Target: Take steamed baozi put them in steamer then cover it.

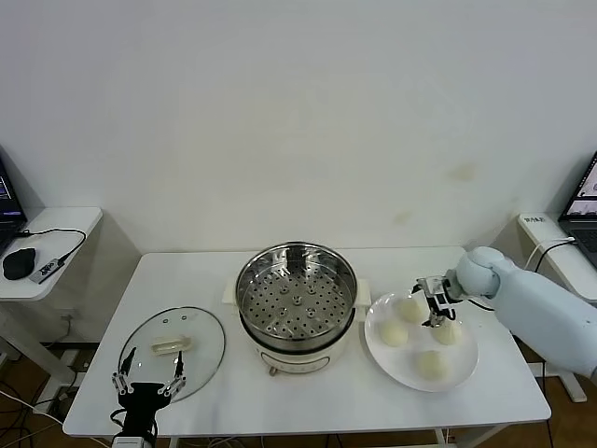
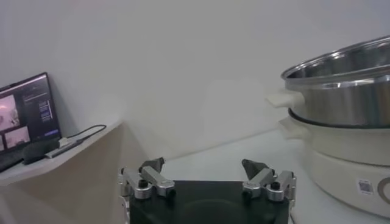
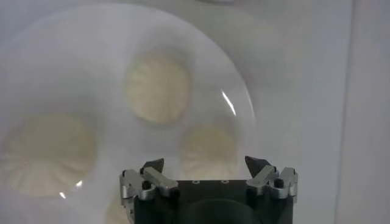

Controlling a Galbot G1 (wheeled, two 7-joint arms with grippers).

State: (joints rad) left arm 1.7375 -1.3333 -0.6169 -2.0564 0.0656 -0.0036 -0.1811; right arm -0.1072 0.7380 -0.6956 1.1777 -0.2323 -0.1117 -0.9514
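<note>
1. You had nothing loaded: the steamer (image 1: 296,303) sat mid-table with its perforated tray (image 1: 295,306) bare, no bun in it.
2. All four steamed baozi (image 1: 393,333) were on the white plate (image 1: 465,366), at 3 o'clock from the steamer and just beside it. On the plate, one sat at about 12 o'clock, one at 9, one at 3, one near 6.
3. Your right gripper (image 1: 436,312) hung over the plate between the 12 and 3 o'clock buns. Jaws were spread wide with nothing between them; the right wrist view showed buns below the fingertips (image 3: 153,165), no contact that I could see.
4. Your left gripper (image 1: 148,372) was parked at the table's near edge, at about 8 o'clock from the steamer, over the near rim of the glass lid (image 1: 203,336). Jaws were spread, holding nothing.
5. The lid lay flat on the table at 9 o'clock from the steamer, near it, handle up. Not on the pot.
6. My read: you were at the first pick, zero of four transferred. Left to do: four grasp-and-place runs into the tray, then lid onto the steamer.
7. Watch item, a judgement only: the buns looked soft and the 12 and 3 o'clock ones sat close together, so a wide jaw could nudge the neighbour.
</note>
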